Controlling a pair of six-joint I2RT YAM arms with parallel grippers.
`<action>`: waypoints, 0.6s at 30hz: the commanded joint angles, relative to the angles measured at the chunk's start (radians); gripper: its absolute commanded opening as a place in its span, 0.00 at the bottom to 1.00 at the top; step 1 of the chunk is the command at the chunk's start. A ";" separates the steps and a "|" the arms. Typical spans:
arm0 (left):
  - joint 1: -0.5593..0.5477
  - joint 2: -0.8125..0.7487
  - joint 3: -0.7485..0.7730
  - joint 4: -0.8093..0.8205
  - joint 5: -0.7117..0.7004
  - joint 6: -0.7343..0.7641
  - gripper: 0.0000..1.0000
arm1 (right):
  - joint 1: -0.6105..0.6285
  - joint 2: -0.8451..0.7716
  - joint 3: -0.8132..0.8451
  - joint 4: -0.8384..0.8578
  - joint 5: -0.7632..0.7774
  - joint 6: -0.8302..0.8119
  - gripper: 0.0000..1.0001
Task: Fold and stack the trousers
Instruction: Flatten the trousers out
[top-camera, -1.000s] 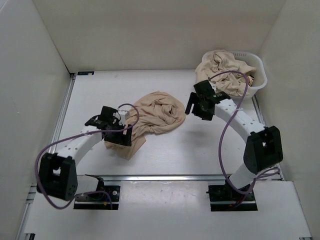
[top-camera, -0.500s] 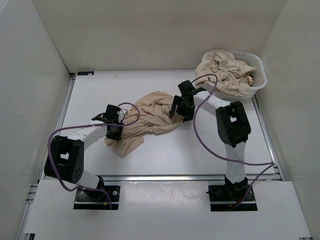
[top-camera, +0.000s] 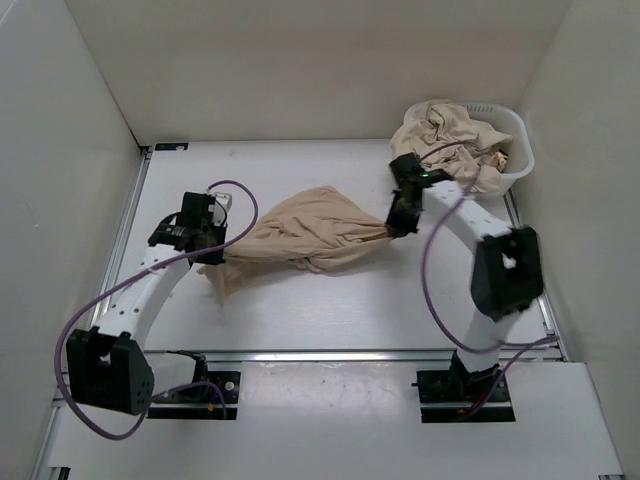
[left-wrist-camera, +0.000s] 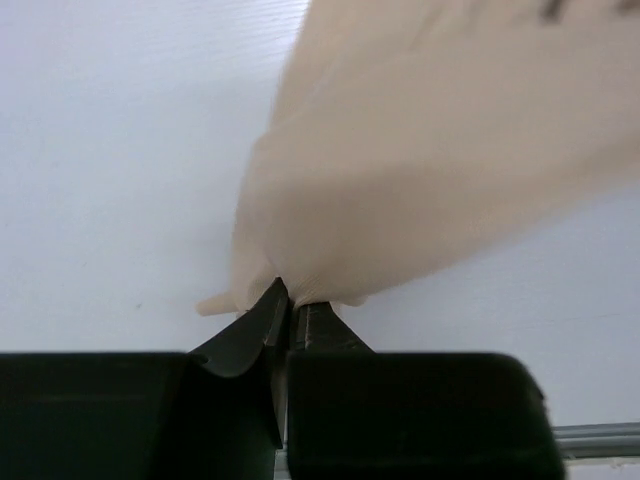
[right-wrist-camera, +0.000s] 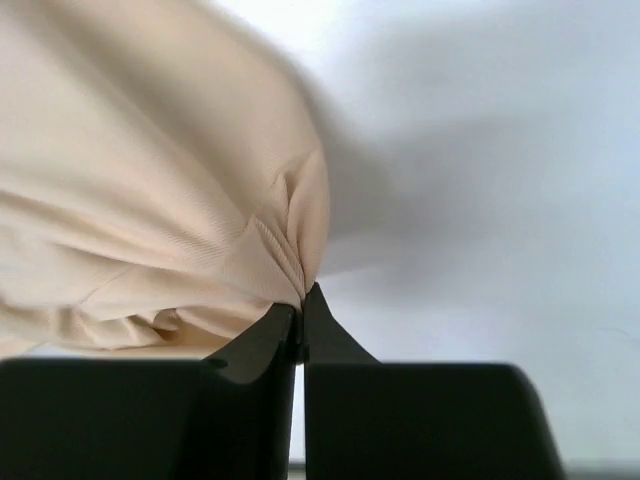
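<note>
Left gripper (left-wrist-camera: 288, 303) pinching one end of trousers (top-camera: 310, 238), right gripper (right-wrist-camera: 301, 298) pinching other end, both holding them stretched out, likely for flattening before folding.

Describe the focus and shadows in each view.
Top external: evenly lit and sharp except for the blurred right arm, only faint shadow under the stretched trousers. Left wrist: the cloth is blurred, with sharp edges only at the left gripper. Right wrist: ribbed fabric is crisp near the right gripper, and a broad soft shadow falls on the table.
</note>
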 joint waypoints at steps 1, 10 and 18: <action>0.048 -0.105 0.014 -0.130 -0.051 0.000 0.14 | -0.059 -0.320 0.000 -0.255 0.258 -0.063 0.00; 0.048 -0.179 0.026 -0.208 -0.055 0.000 0.14 | -0.059 -0.310 0.491 -0.459 0.170 -0.229 0.00; 0.048 -0.104 0.006 -0.158 -0.095 0.000 0.14 | -0.041 0.201 0.991 -0.528 -0.099 -0.266 0.32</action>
